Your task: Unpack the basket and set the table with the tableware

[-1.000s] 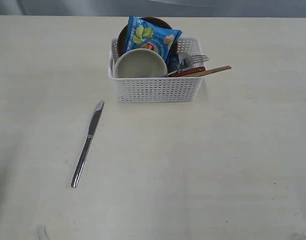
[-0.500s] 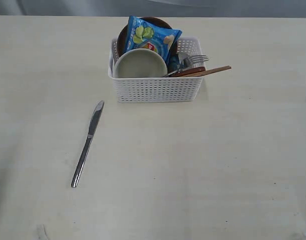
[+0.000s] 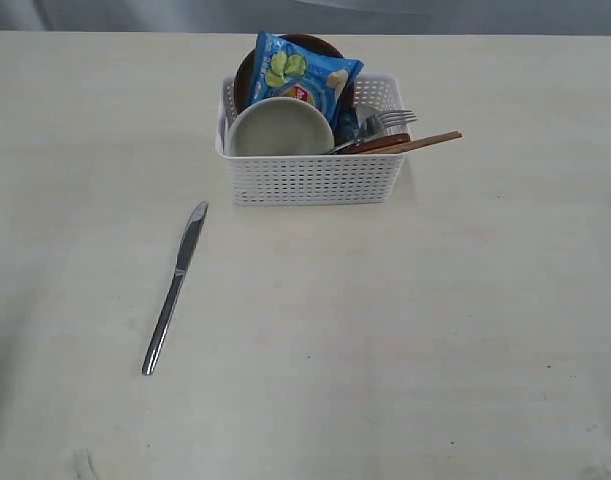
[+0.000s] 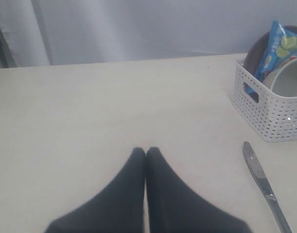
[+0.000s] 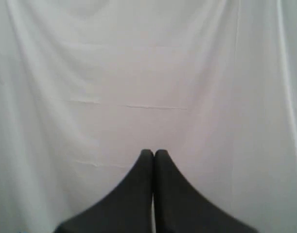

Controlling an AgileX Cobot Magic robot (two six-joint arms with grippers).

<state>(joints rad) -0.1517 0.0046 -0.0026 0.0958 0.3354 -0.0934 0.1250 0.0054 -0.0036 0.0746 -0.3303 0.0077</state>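
Exterior view: basket (image 3: 310, 178) stands on the table (image 3: 435, 330), toward the far side, about mid-width

Contents of basket:
- bowl (image 3: 280, 130), cream, propped on edge at the left end, opening facing the camera
- plate (image 3: 246, 75), brown, upright behind the bowl, mostly hidden
- chip bag (image 3: 303, 75), blue, between plate and bowl, sticking up above the rim
- fork (image 3: 390, 119), steel, at the right end, tines up and pointing right
- spoon (image 3: 380, 143), red-brown, lying across the right end beside the fork
- chopsticks (image 3: 430, 140), wooden, tips jutting out past the right wall
- deeper in the right end things overlap; I cannot tell them apart

Outside the basket: knife (image 3: 175, 288), steel, flat on the table, front-left of the basket and apart from it, blade tip toward the basket, handle toward the near edge

My left gripper (image 4: 146, 151): both fingers pressed together, nothing between them. It hangs over bare table; the knife lies off to one side of it, not touching, with the basket's end wall beyond

My right gripper (image 5: 153, 153): fingers likewise closed tip to tip, empty. Its camera sees only a white curtain (image 5: 138, 73), no table, no tableware

Neither arm shows in the exterior view
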